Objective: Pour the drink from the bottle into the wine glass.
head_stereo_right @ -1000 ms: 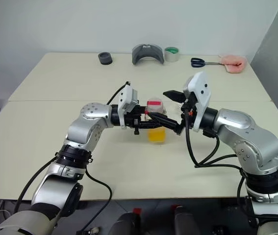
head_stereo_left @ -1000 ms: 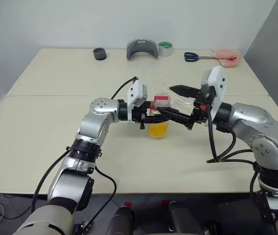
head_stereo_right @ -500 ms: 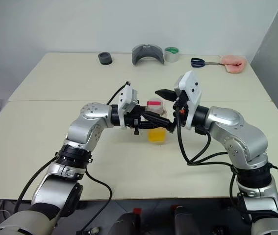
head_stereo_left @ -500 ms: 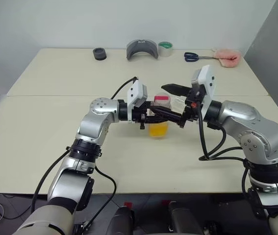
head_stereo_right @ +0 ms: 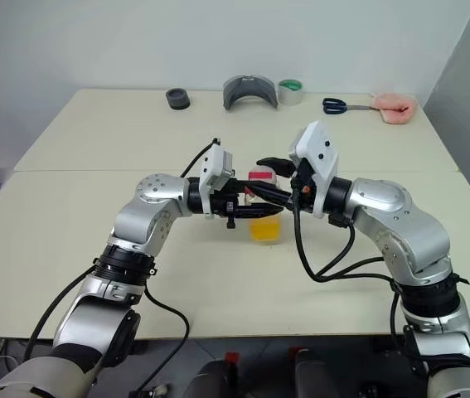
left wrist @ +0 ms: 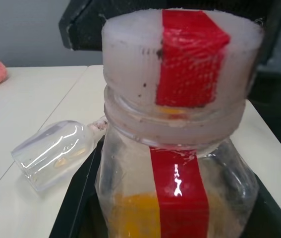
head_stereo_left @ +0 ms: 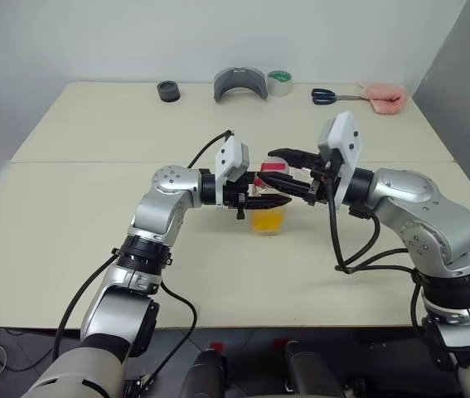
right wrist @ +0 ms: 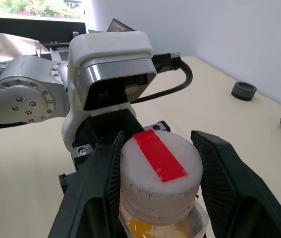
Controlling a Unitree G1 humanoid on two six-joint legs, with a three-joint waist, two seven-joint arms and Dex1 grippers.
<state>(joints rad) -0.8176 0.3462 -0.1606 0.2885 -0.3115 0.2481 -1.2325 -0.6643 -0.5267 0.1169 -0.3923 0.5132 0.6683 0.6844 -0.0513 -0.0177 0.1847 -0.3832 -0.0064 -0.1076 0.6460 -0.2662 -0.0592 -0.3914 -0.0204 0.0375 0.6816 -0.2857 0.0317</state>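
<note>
- Bottle (head_stereo_left: pixel 268 199) is held upright above the table (head_stereo_left: pixel 94 207), mid-table, with drink (left wrist: pixel 130 213) low inside; its cap (right wrist: pixel 160 181) is whitish with a red strip across it.
- Left gripper (head_stereo_left: pixel 261 196) is clenched on the bottle's body from the robot's left.
- Right gripper (right wrist: pixel 160 198) is set around the cap, one finger (right wrist: pixel 98 193) touching each side, so it is closed on the cap.
- Glass (left wrist: pixel 51 153) is lying on its side on the table, just beyond the bottle.
- Along the far edge are noted a black ring (head_stereo_left: pixel 168 90), grey holder (head_stereo_left: pixel 239 83), tape roll (head_stereo_left: pixel 279 81), scissors (head_stereo_left: pixel 330 96) and pink cloth (head_stereo_left: pixel 384 96).
</note>
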